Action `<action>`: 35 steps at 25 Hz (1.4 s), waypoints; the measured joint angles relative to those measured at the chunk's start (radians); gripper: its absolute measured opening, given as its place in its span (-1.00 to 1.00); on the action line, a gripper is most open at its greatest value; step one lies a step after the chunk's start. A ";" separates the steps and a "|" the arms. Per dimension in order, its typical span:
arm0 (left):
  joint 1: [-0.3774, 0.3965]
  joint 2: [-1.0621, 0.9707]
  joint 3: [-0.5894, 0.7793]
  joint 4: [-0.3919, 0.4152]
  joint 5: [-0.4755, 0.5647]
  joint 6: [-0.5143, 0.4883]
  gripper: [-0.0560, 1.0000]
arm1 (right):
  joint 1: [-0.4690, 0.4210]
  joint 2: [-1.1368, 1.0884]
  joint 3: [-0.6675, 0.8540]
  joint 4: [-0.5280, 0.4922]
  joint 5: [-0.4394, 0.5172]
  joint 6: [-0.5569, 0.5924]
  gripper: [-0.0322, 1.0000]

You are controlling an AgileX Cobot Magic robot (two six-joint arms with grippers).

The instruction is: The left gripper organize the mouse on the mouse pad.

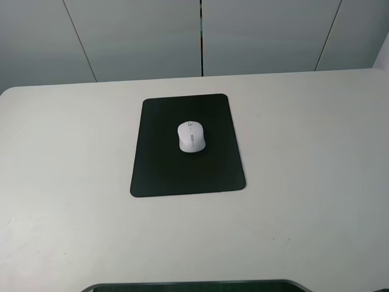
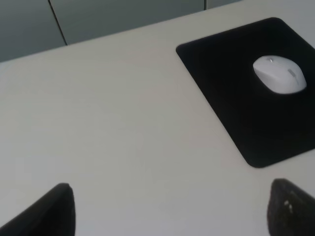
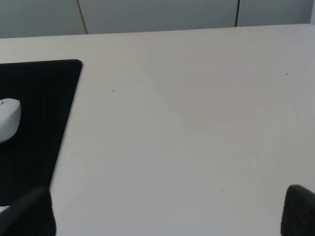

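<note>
The white mouse (image 1: 191,136) lies near the middle of the black mouse pad (image 1: 164,170) on the white table, grey scroll wheel up. In the left wrist view the mouse (image 2: 279,74) rests on the pad (image 2: 231,83), well away from my left gripper (image 2: 172,209), whose two dark fingertips (image 2: 54,209) stand wide apart over bare table. My right gripper (image 3: 167,211) is open too, with the pad (image 3: 34,118) and part of the mouse (image 3: 9,119) off to one side. Neither gripper shows in the high view.
The white table (image 1: 304,182) ends at a grey panelled wall (image 1: 200,36) behind. A dark edge (image 1: 194,286) lies along the table's front.
</note>
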 joint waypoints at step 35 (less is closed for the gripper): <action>0.130 -0.007 0.014 -0.022 -0.002 -0.003 0.52 | 0.000 0.000 0.000 0.000 0.000 0.000 0.40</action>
